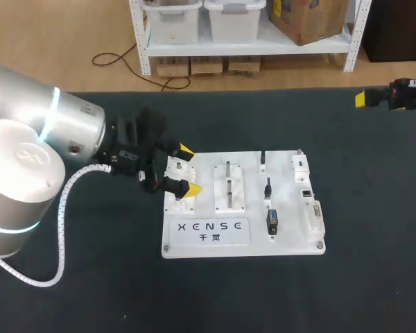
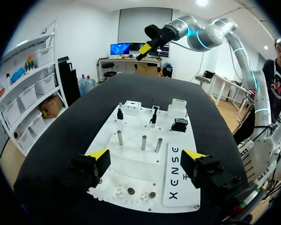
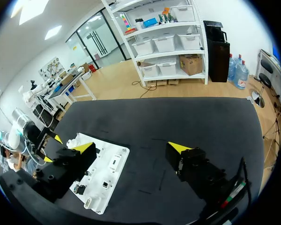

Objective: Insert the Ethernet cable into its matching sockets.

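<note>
The white task board lies at the table's middle. A short black cable with a plug rests on its right half, near small sockets along the right edge. My left gripper hovers open over the board's left end, above white round fittings, holding nothing. In the left wrist view the metal pegs and black plugs stand ahead of the left gripper. My right gripper hangs open high over the far right of the table, well away from the board; the right gripper is empty.
Black cloth covers the table around the board. Upright metal pegs stand on a white block at the board's middle. A white connector block sits at the board's far right corner.
</note>
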